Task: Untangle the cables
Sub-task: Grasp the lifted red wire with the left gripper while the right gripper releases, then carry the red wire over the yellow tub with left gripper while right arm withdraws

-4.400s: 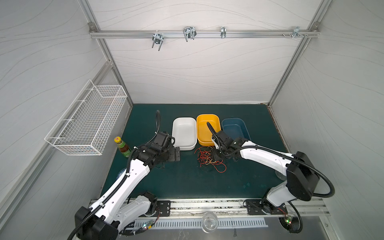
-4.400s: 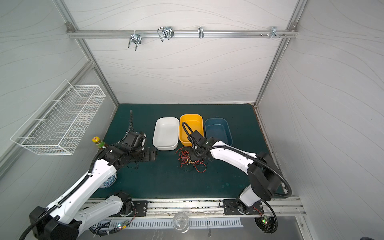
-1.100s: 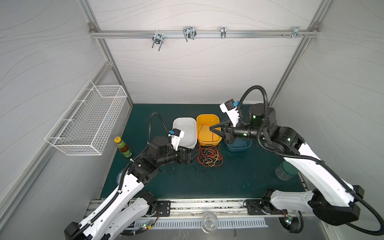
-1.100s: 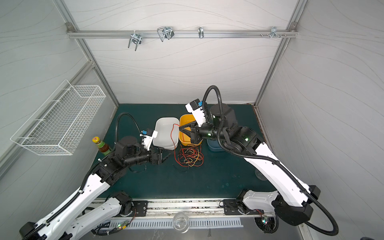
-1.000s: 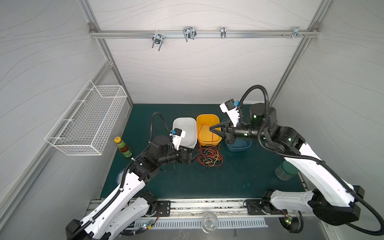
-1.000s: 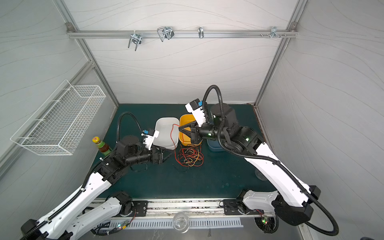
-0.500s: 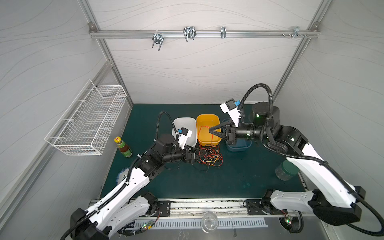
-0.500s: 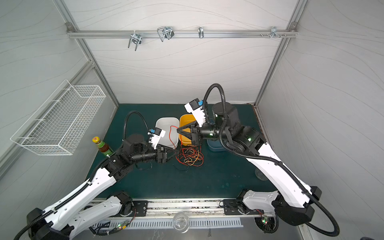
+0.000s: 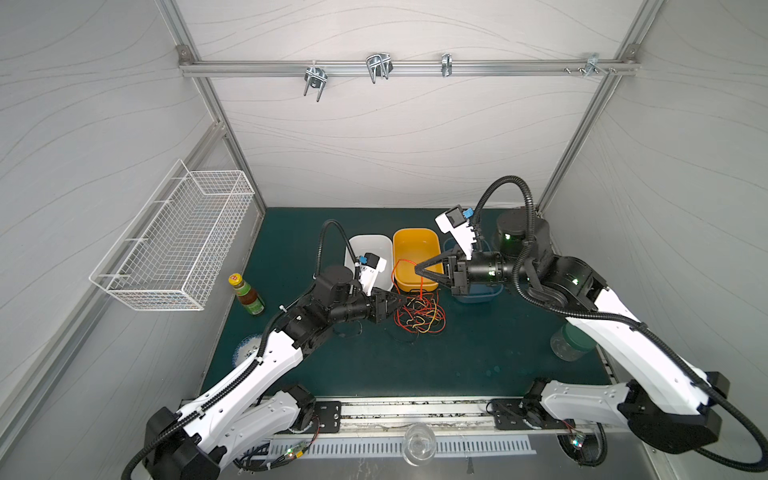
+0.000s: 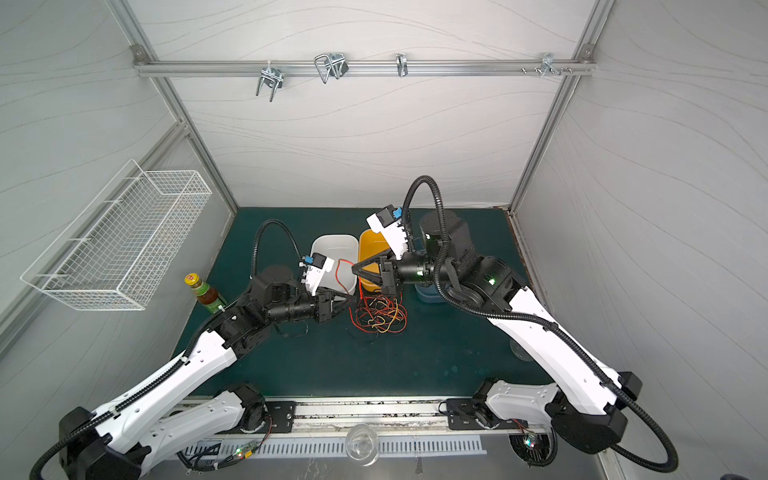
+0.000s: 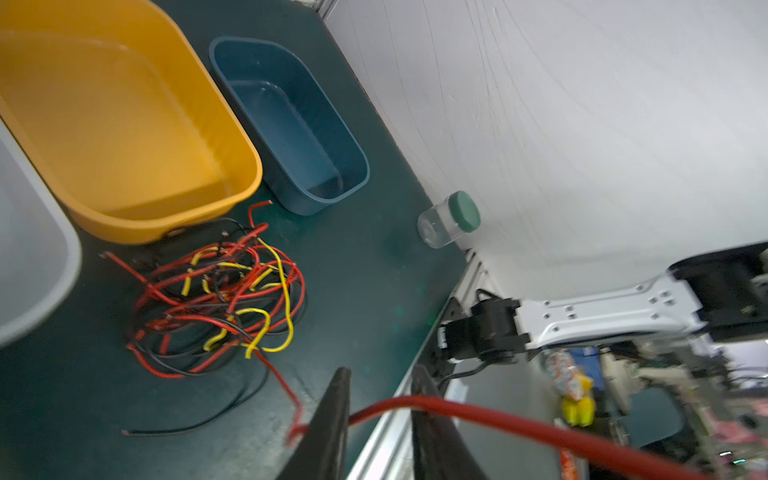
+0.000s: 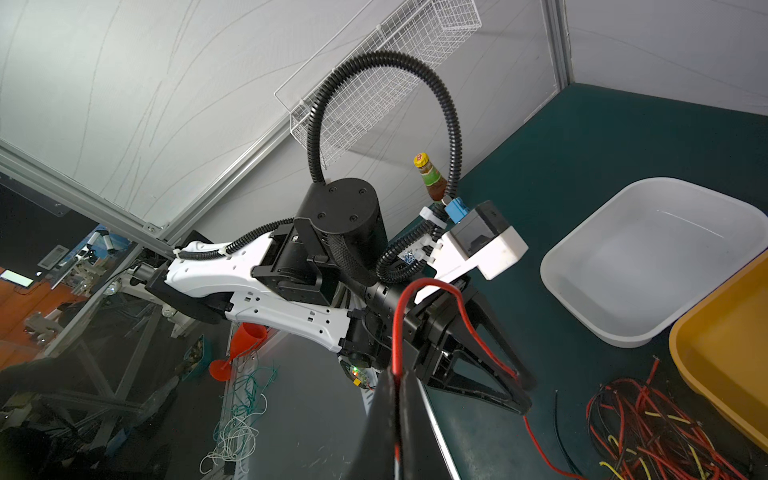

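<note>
Both top views: cables (image 9: 417, 318) heaped on green mat (image 9: 478, 357), just in front of yellow bin (image 9: 415, 249). Left gripper (image 9: 400, 300) at heap's left edge, right gripper (image 9: 417, 270) raised by the bin.
Left wrist: red cable (image 11: 478, 409) crosses between left jaws with a gap showing; can't tell if clamped.
Right wrist: right jaws pinched tight on red cable (image 12: 397, 324).

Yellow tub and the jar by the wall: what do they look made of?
Yellow tub: likely moulded plastic, smooth, semi-glossy; soft highlights, rounded rim. Jar: see-through body, glass or plastic, unclear; matte green lid, probably plastic.
</note>
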